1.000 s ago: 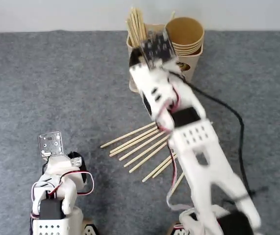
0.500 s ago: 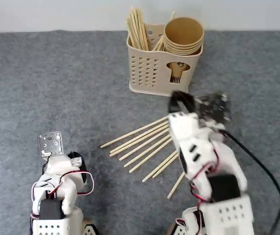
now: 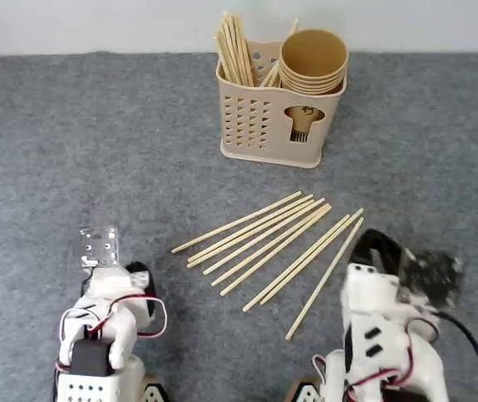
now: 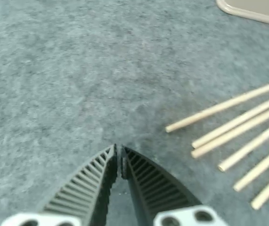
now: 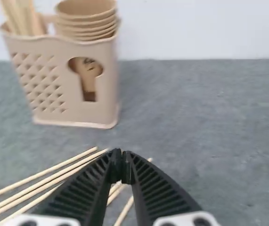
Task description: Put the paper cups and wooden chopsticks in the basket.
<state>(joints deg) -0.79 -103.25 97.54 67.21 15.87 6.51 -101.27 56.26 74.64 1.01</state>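
Logged as partway: paper cups (image 3: 314,54) and some chopsticks (image 3: 234,46) standing in basket (image 3: 272,126), loose chopsticks (image 3: 264,243) fanned on surface (image 3: 96,142) awaiting pickup, left pincer (image 4: 118,162) and right pincer (image 5: 121,167) both closed, empty.

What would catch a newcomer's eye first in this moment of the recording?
A fan of loose wooden chopsticks lies spread across the middle of the grey felt-covered table. Behind it, at the far edge, stands a beige perforated plastic basket. It has a stack of tan paper cups in one compartment and a bundle of upright wooden chopsticks in the one beside it.
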